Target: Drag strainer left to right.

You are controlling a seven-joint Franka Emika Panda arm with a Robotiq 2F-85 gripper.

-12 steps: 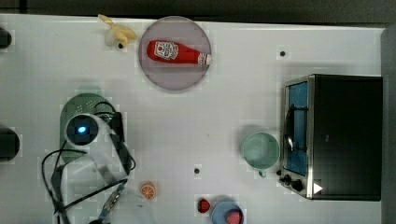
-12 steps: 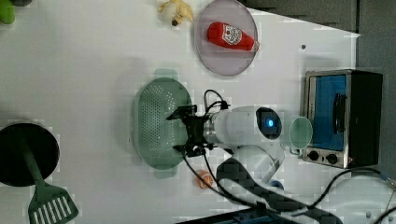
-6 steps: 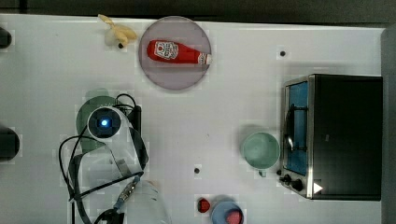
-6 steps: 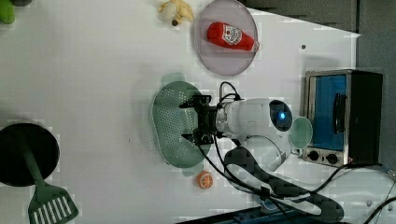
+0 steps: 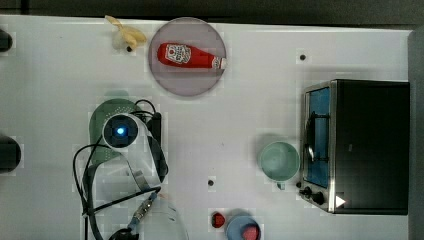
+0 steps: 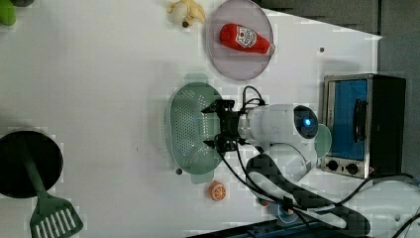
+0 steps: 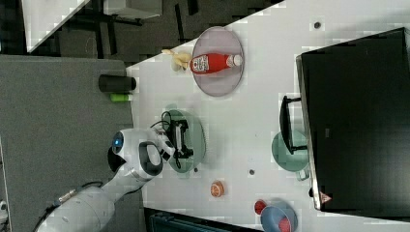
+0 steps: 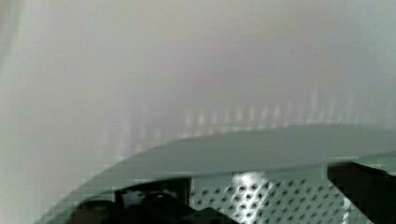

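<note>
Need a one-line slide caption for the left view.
Open gripper reaching into the green strainer on the white table.

Top, left, right views overhead, sharing strainer [image 5: 102,120]; wrist view close on it.

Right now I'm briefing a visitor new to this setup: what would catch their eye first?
The white arm with its open pincer down inside the green strainer, mid-table in the left view. Next, the red ketchup bottle lying on a round plate at the top view's top, and the dark toaster oven at the top view's right.
</note>
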